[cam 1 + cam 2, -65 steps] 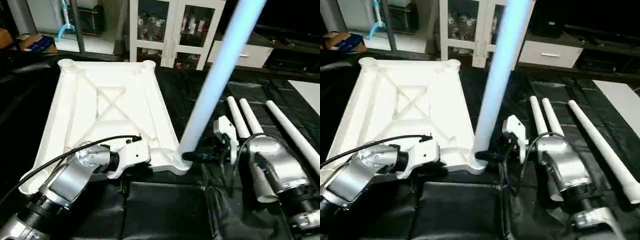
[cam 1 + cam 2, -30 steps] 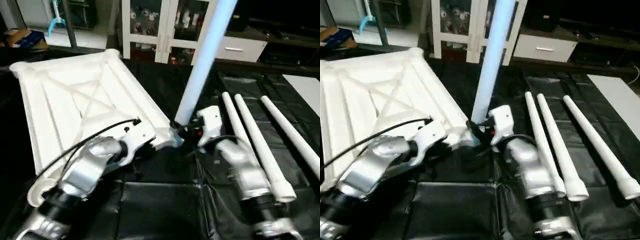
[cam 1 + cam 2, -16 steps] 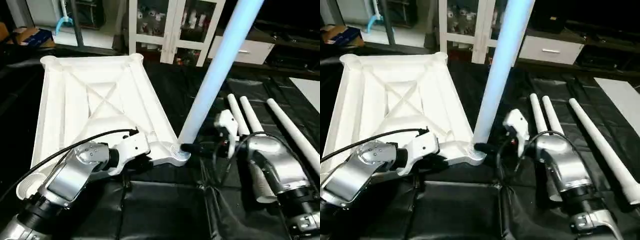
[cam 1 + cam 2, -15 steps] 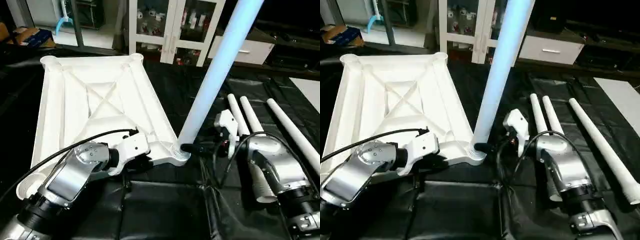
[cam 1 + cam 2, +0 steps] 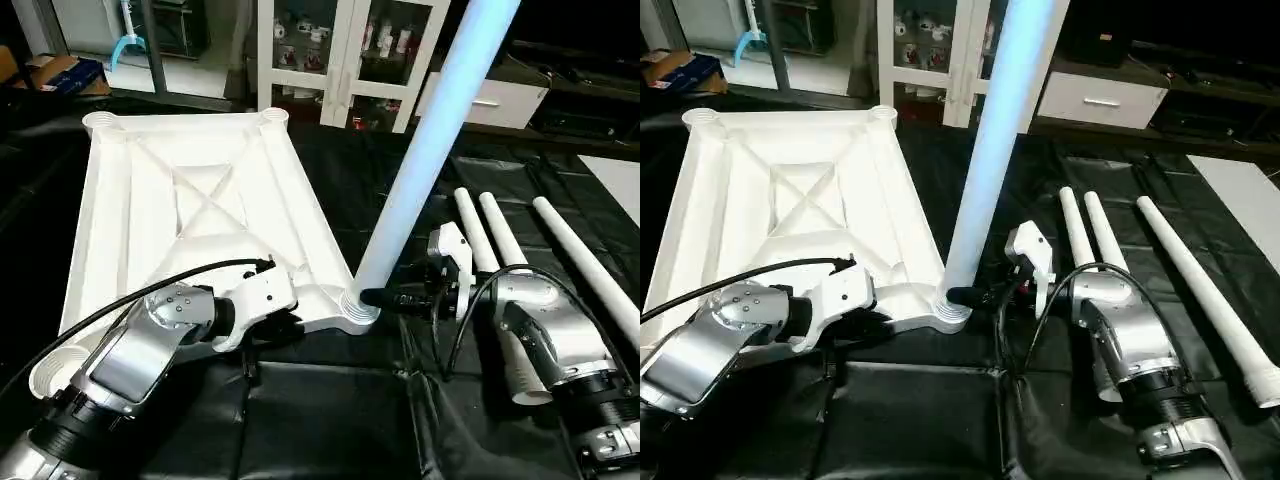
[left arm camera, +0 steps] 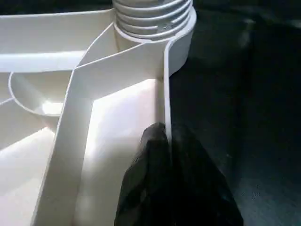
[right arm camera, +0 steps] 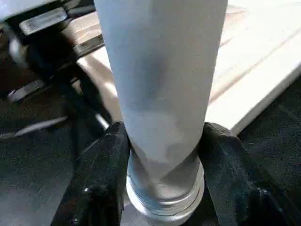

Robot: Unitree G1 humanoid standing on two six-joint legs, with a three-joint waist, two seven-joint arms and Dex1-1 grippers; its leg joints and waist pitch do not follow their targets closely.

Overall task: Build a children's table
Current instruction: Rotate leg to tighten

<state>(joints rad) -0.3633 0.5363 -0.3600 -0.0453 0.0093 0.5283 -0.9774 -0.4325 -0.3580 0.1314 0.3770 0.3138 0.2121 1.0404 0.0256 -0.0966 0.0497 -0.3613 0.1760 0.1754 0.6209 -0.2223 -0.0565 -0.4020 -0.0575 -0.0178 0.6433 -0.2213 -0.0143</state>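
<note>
Leg-screwing step: left gripper (image 6: pixel 167 141) fingers pinch the top (image 5: pixel 150 210) rim; right gripper (image 7: pixel 162 141) fingers clasp the upright leg (image 5: pixel 420 170) at its socket. Next: twist home.

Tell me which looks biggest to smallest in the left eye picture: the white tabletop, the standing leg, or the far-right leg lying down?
1. Tabletop.
2. Standing leg, though it is nearer the camera, so that is unsure.
3. Far-right lying leg.

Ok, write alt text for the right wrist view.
The right claw has its two black fingers closed around the base of an upright white table leg, just above its threaded end. Behind lies the white table top on black cloth.
</note>
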